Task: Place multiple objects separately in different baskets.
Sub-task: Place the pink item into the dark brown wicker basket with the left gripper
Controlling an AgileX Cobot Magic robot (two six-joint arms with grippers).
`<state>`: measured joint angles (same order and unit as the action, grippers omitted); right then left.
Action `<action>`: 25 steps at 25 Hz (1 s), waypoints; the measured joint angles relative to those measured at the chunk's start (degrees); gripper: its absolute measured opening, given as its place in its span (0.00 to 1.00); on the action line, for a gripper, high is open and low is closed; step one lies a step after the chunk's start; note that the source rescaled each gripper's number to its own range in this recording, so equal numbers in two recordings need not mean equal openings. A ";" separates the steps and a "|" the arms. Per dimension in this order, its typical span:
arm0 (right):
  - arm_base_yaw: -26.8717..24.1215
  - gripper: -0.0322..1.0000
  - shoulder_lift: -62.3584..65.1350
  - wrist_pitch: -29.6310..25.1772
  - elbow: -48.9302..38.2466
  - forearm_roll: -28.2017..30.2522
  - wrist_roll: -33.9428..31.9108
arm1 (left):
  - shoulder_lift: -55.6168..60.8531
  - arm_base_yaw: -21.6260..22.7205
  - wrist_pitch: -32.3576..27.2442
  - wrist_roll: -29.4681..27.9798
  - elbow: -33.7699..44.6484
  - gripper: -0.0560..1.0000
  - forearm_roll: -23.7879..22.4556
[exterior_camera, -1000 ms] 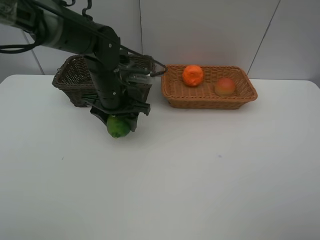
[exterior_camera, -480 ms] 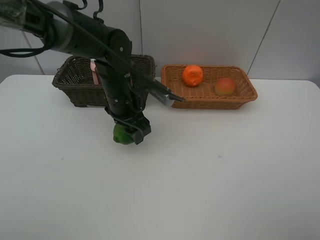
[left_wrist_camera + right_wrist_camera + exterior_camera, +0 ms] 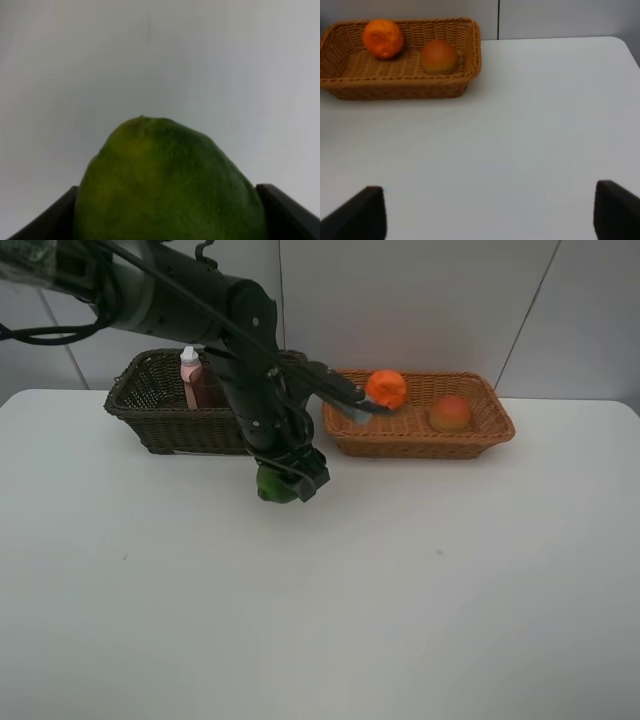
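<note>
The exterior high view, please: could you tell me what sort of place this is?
Probably a lab or test bench, not a home: a bare white table against plain pale panel walls, holding only two wicker baskets of sorting items, with a black robot arm's left claw carrying a green fruit.

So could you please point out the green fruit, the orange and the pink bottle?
green fruit (image 3: pixel 167 185), left wrist view, middle of its skin
orange (image 3: pixel 387 388), exterior high view, centre
pink bottle (image 3: pixel 190 378), exterior high view, body
</note>
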<state>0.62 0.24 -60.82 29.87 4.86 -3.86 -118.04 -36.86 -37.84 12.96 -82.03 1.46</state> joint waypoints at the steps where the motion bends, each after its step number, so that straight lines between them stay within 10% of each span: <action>1: 0.00 0.86 0.00 0.00 0.00 0.00 0.00 | 0.00 0.00 1.64 0.00 -0.97 0.82 0.00; 15: 0.00 0.86 0.00 0.00 0.00 0.00 0.00 | -0.12 0.00 30.46 -3.40 -7.93 0.82 1.06; 25: 0.00 0.86 0.00 0.00 0.00 0.00 0.00 | -10.29 -0.30 34.21 -8.49 -19.35 0.82 2.12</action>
<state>0.62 0.24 -60.82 29.87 4.86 -3.86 -128.32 -37.17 -3.63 4.47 -101.38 3.58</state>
